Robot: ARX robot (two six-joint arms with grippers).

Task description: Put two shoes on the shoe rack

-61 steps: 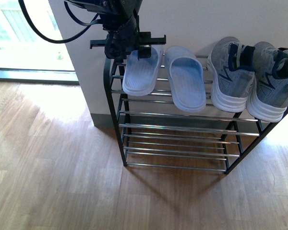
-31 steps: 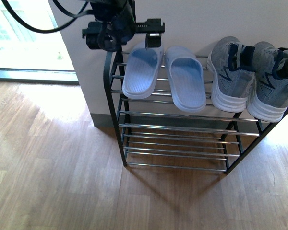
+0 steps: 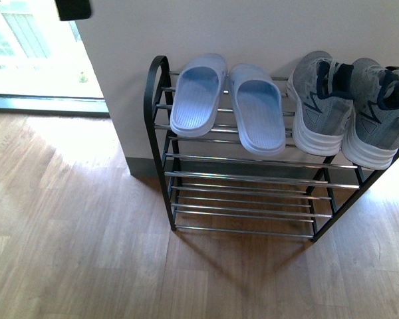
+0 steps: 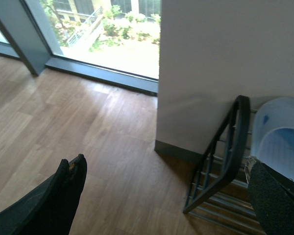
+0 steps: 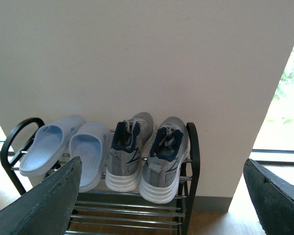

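The shoe rack (image 3: 161,133) stands against the white wall. On its top tier lie two pale blue slides (image 3: 198,96) (image 3: 256,109) at the left and two grey sneakers (image 3: 317,103) (image 3: 376,113) at the right. My left gripper (image 4: 162,164) is open and empty, high above the floor beside the rack's left end (image 4: 235,142), with one slide (image 4: 279,127) at the edge of its view. Only a dark bit of it (image 3: 73,8) shows in the front view. My right gripper (image 5: 161,164) is open and empty, back from the rack (image 5: 192,147), facing the sneakers (image 5: 127,152) (image 5: 164,156).
The rack's lower tiers (image 3: 243,199) hold nothing. Wooden floor (image 3: 73,232) spreads in front and to the left. A floor-level window with a dark frame (image 4: 103,73) lies left of the wall corner (image 3: 113,133).
My left gripper has lifted off the left slide and moved up and left, almost out of the front view. The slide stays on the top tier.
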